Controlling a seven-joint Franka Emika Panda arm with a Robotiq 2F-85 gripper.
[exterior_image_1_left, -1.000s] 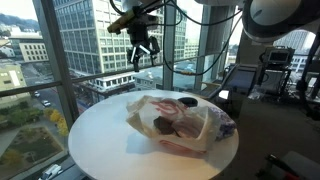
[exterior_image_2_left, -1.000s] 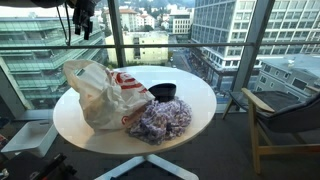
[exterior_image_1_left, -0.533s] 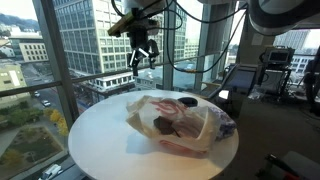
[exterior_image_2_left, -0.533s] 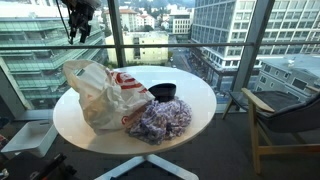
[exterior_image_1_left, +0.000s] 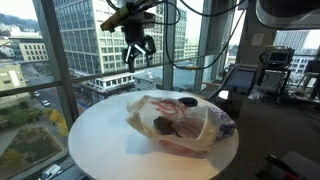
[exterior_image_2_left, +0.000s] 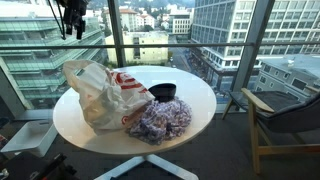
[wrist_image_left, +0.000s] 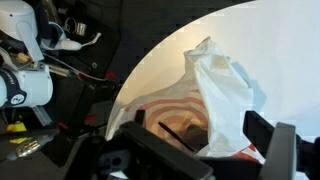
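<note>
Table (exterior_image_1_left: 100, 140), round and white, bearing plastic bag (exterior_image_1_left: 185, 128), beside windows (exterior_image_1_left: 80, 40).

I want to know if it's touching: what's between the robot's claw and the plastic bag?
Nothing, only air. In both exterior views the open claw hangs high up, well clear of the plastic bag.

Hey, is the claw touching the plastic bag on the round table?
Apart. In an exterior view the open claw hangs high above the plastic bag, with the window and buildings showing in the gap between them.
</note>
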